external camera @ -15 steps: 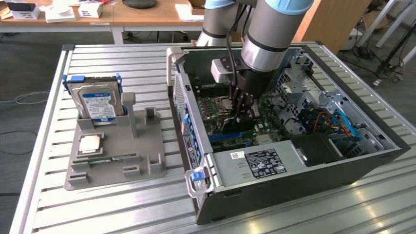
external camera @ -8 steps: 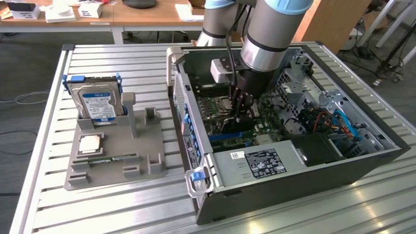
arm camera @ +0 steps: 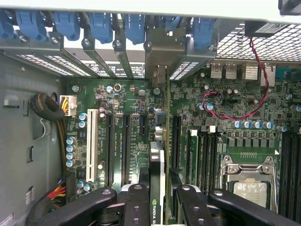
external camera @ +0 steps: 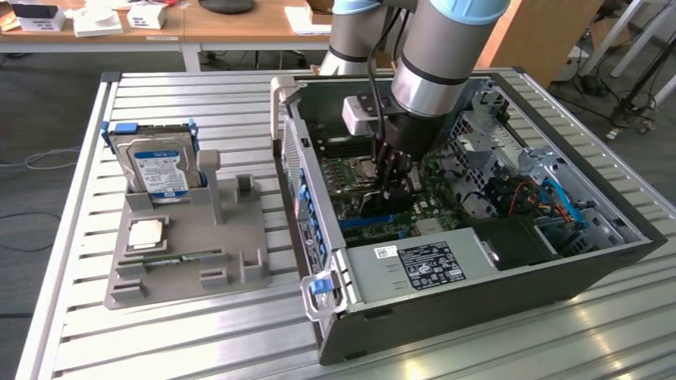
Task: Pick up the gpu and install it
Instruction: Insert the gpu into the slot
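Item: gpu (arm camera: 157, 174), edge-on, fingers (arm camera: 136, 207) clamped on it; hold upright, bracket (arm camera: 159, 59) square, seat evenly into motherboard (arm camera: 225, 103) slot.

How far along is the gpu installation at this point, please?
Done: the gpu is picked up and inside the computer case. In hand: the gripper is shut on it, holding it on edge over the motherboard, its metal bracket at the rear slot openings. Left: I cannot tell whether it is seated in a slot; the gripper has not let go.
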Robot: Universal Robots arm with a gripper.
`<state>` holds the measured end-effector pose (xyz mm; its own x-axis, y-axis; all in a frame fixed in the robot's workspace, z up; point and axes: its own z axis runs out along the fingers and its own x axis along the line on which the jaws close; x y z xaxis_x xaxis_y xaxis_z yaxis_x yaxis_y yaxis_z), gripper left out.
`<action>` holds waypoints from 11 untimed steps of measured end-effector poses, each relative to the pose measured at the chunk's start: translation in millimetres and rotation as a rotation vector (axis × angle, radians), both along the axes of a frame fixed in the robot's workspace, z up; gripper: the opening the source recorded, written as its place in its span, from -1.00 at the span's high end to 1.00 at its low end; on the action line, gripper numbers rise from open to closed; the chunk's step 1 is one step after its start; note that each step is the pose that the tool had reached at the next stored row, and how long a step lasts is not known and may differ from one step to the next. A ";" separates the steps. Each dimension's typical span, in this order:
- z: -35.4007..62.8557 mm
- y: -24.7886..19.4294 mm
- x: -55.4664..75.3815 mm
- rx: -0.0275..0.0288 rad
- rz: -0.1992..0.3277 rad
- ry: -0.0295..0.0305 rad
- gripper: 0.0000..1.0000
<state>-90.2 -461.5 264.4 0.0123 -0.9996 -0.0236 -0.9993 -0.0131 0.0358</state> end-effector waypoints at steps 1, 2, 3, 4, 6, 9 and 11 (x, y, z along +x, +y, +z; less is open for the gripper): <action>0.0 0.0 0.0 -0.0001 0.000 0.0001 0.46; 0.0 0.0 0.0 -0.0001 0.000 0.0001 0.46; 0.0 -0.1 0.0 0.0000 0.000 0.0001 0.46; -0.1 -0.1 -0.1 0.0000 0.000 0.0000 0.46; -0.4 -0.3 -0.1 -0.0002 0.000 0.0001 0.46; -1.2 -0.2 0.0 -0.0002 0.000 0.0000 0.46; -2.2 -0.2 0.0 0.0001 0.000 -0.0001 0.46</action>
<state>-90.2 -461.7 262.2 0.0123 -0.9996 -0.0237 -0.9993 -0.0131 0.0357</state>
